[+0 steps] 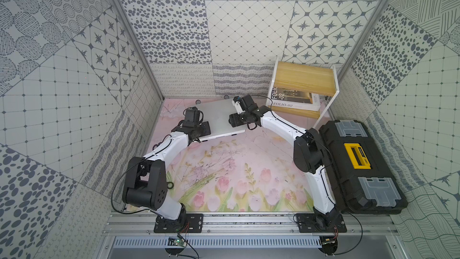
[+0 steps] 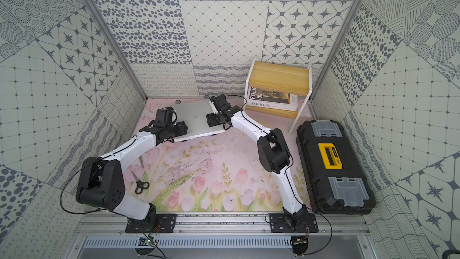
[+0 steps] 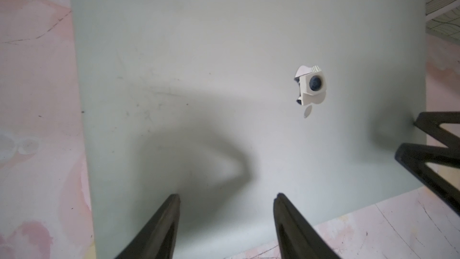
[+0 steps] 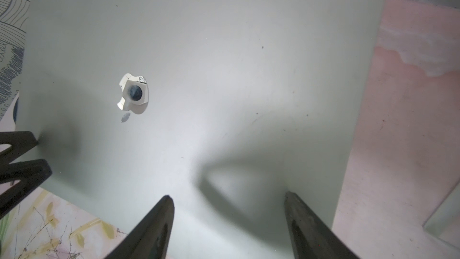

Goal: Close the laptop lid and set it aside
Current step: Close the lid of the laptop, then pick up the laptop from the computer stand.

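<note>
The silver laptop [image 1: 219, 119] [image 2: 195, 118] lies on the flowered mat near the back wall, turned slightly askew. The laptop lid [image 3: 199, 71] [image 4: 224, 71] is partly open, tilted up off the base, its pale logo [image 3: 310, 88] [image 4: 133, 94] facing up. My left gripper [image 3: 227, 195] hangs open over the lid's left part, with nothing between its fingers. My right gripper [image 4: 227, 194] hangs open over the lid's right part, also holding nothing. Each wrist view shows the other gripper's dark fingers [image 3: 435, 145] [image 4: 22, 155] at the lid's opposite side. Screen and keyboard are hidden.
A wooden shelf [image 1: 302, 80] on a white frame stands at the back right, with a book [image 1: 293, 105] on its lower board. A black toolbox [image 1: 358, 160] with a yellow handle lies along the right wall. Scissors [image 2: 139, 183] lie by the left arm.
</note>
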You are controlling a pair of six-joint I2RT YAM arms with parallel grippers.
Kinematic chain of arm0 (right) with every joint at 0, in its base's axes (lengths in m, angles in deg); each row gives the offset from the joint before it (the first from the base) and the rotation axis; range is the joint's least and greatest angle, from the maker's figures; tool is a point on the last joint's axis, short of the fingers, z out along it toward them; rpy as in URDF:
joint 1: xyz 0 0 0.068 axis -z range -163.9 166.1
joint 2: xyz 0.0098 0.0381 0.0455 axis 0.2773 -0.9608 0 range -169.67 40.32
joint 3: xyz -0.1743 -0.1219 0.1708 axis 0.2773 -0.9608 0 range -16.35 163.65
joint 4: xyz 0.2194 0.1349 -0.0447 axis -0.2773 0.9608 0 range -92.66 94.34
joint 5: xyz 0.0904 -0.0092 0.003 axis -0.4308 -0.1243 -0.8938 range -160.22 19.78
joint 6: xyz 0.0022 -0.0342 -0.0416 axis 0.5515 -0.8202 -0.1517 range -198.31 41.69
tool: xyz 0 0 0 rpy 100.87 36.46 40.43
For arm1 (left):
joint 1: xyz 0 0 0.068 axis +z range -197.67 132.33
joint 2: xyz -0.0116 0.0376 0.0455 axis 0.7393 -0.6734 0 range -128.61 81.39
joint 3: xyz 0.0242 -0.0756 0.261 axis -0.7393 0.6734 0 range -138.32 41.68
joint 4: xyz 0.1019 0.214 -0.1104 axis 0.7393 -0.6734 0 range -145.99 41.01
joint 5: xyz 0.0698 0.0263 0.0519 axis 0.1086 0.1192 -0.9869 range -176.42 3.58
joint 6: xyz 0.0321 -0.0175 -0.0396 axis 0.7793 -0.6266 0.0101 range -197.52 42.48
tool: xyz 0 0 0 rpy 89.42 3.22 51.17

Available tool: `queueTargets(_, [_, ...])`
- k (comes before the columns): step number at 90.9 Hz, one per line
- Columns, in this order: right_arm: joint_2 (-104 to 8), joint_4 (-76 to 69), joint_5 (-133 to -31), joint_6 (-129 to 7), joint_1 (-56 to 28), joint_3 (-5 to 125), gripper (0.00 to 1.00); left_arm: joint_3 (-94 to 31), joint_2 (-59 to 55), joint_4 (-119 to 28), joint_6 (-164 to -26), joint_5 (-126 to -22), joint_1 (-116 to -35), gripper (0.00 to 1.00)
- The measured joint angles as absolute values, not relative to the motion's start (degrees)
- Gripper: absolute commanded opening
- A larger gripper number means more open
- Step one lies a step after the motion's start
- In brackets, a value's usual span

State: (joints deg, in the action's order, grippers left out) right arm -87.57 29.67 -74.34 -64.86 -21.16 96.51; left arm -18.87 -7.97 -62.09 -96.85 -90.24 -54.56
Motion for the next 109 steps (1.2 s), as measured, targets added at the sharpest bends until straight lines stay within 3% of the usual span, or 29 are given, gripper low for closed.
queueTargets(32, [-87.75, 29.65, -69.09, -65.04, -21.05, 96.05, 0.78, -18.72, -9.31, -62.66, -96.92, -92.47, -53.43, 0.62])
queueTargets(70, [-93.97, 29.98, -70.03, -63.48, -18.64, 99.55, 0.82, -19.11, -13.44, -62.72, -96.92, -92.49, -50.85, 0.63])
queueTargets(109, [-95.75, 29.06, -81.99, -63.27, -14.99, 102.43, 0.84, -20.29, -14.14, -62.29, -94.23, -80.77, -40.86, 0.65])
